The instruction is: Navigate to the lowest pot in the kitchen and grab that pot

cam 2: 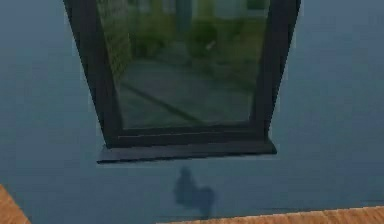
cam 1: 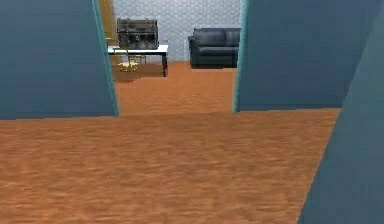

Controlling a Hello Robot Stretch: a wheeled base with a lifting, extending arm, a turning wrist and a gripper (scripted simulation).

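Looking ahead, a brown wooden floor [cam 1: 150, 160] is seen between two blue walls [cam 1: 50, 55], and through the opening a dark sofa [cam 1: 215, 47] and a white table [cam 1: 150, 48] with a dark box [cam 1: 138, 33] on it are found near the far wall. To the side, a dark-framed window [cam 2: 90, 80] is set in a side wall [cam 2: 330, 120]. Whether the gripper is spread or pressed together cannot be told, and neither can the place of the pot

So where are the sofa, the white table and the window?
sofa [cam 1: 215, 47], forward view, on its front.
white table [cam 1: 157, 48], forward view, on its top edge.
window [cam 2: 185, 70], arm side view, on the glass.
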